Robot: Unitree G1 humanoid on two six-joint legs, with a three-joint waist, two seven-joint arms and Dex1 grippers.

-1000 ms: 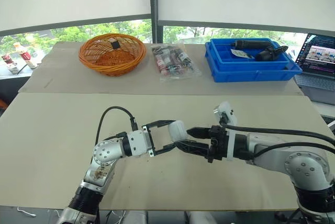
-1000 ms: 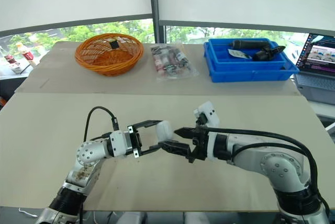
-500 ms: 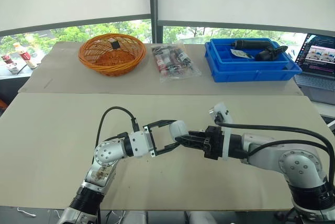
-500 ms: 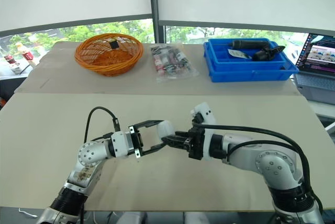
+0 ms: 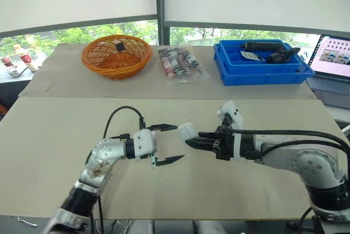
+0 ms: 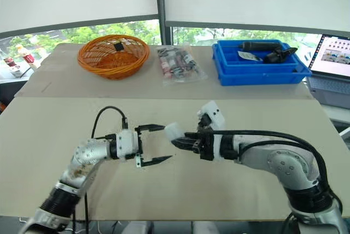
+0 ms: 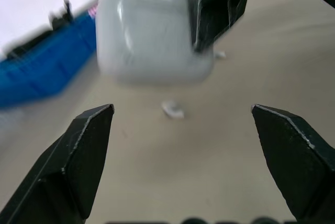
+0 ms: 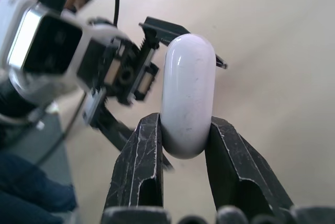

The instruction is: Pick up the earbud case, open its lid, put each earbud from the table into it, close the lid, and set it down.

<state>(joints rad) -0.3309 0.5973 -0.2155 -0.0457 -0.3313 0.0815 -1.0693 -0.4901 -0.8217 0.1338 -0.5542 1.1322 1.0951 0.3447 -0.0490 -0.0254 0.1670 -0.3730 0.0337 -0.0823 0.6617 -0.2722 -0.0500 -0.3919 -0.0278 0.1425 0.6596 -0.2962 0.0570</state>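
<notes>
The earbud case (image 8: 187, 93), white and rounded, is pinched at one end between the two black fingers of the right gripper (image 8: 184, 130), and its other end sticks out past the fingertips. The left gripper (image 5: 170, 144) faces it with its fingers spread wide and holds nothing. The case hangs just beside its upper fingertip, and I cannot tell whether they touch. Beyond the left fingers, a small white piece (image 7: 172, 110) lies on the table (image 5: 54, 135), too blurred to identify. Far behind both grippers, an orange basket (image 5: 93, 64) holds one small dark item (image 5: 119, 45). A blue bin (image 5: 262, 75) holds dark tools that are hard to make out.
</notes>
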